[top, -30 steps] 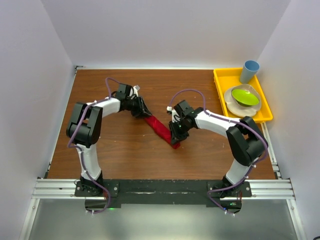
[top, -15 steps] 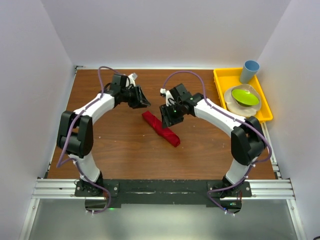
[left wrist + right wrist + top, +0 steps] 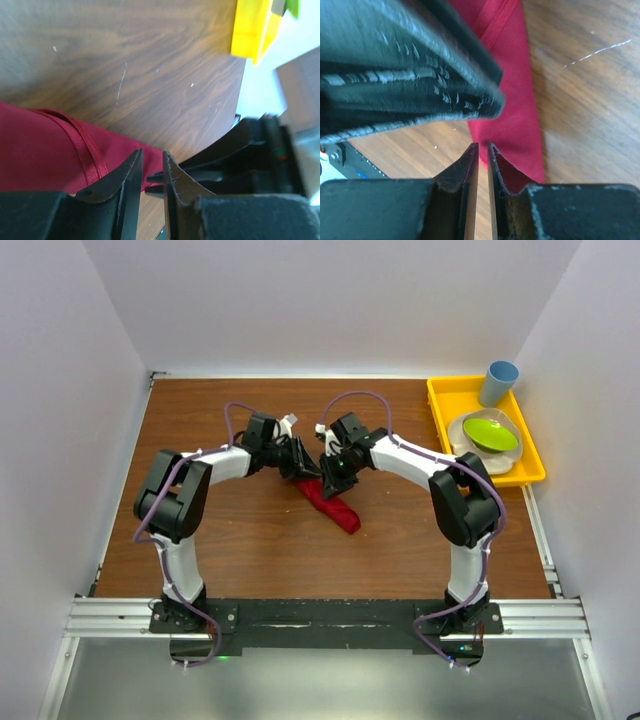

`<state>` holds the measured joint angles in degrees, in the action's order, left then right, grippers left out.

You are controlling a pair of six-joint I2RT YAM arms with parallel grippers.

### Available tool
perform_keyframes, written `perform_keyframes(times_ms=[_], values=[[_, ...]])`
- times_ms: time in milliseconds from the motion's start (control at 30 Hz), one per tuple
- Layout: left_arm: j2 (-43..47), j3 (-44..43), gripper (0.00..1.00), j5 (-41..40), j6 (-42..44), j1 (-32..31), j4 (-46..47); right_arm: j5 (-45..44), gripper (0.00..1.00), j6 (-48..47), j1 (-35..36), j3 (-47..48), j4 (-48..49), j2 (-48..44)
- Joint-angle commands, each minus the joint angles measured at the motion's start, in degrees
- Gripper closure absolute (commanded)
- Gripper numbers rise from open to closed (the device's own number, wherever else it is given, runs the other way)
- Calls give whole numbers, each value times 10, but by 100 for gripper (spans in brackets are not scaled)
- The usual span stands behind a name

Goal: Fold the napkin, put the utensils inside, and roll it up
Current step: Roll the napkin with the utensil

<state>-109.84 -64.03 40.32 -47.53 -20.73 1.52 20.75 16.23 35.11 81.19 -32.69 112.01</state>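
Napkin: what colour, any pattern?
The napkin is plain bright red, with no print. It shows best in the left wrist view.

Plain white walls [image 3: 330,300] enclosed a brown wood-grain surface [image 3: 250,540] on three sides. Fine scratches marked the wood. Lighting was even and diffuse. An aluminium rail [image 3: 105,618] ran along the near edge.

Your overhead view is bright and even, shadows soft; the left wrist view blurs the yellow tray [image 3: 250,30].
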Motion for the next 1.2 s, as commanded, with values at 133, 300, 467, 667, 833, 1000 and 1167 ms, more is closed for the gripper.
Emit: perform_keyframes(times_ms=[133,300,467,667,833,1000,1167], values=[[-5,-1,75,-33,73,1,-43,32,84,19,-14,-88,57,-35],[1,-24,75,-60,121,1,-99,29,85,11,-13,-90,47,-50],[27,-62,75,-71,137,1,-141,34,78,6,-14,-42,6,-62],[85,-76,72,-96,147,3,-182,20,52,-32,-15,22,-47,-49],[132,-52,70,-106,146,8,-201,25,39,-105,-15,75,-92,7],[179,3,70,-112,138,8,-202,18,33,-134,-20,105,-84,35],[195,35,70,-107,132,8,-193,29,33,-155,-23,132,-94,71]])
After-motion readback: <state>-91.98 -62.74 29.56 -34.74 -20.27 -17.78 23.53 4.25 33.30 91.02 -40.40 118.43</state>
